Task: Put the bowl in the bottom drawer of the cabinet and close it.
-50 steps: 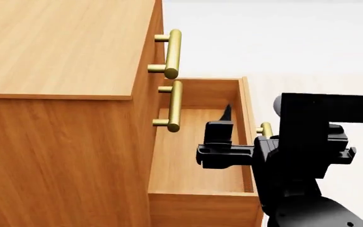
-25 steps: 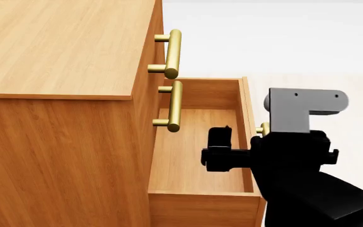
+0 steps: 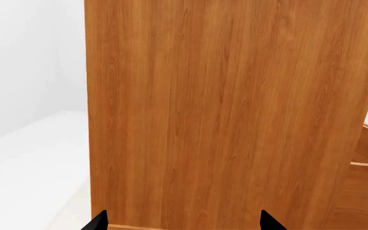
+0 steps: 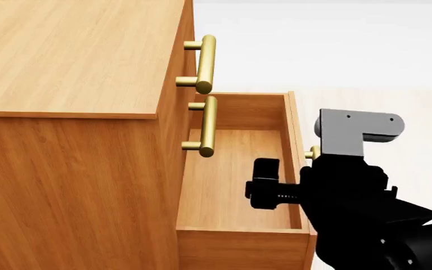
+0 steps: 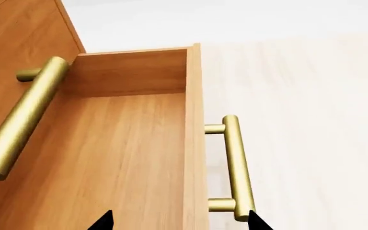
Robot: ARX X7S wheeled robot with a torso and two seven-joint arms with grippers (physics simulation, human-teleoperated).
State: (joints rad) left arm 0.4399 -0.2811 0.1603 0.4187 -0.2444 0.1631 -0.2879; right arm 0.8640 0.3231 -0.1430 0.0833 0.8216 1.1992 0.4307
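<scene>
Beneath the right gripper (image 4: 265, 185), which is moving down with jaws spread and empty, the bottom drawer (image 4: 235, 180) is standing pulled out and bare. Its handle (image 5: 235, 167) is sitting just beside the fingertips. Farther off, the left gripper (image 3: 180, 223), also open, is facing the cabinet (image 3: 229, 110). No bowl or lettering is showing anywhere, and pulling the drawer farther open probably comes next.

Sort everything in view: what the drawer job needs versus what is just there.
For the job: cabinet; bottom drawer, pulled open and bare inside; its handle; right hand above it. The bowl is not in view.

Just there: two upper handles; pale floor.
</scene>
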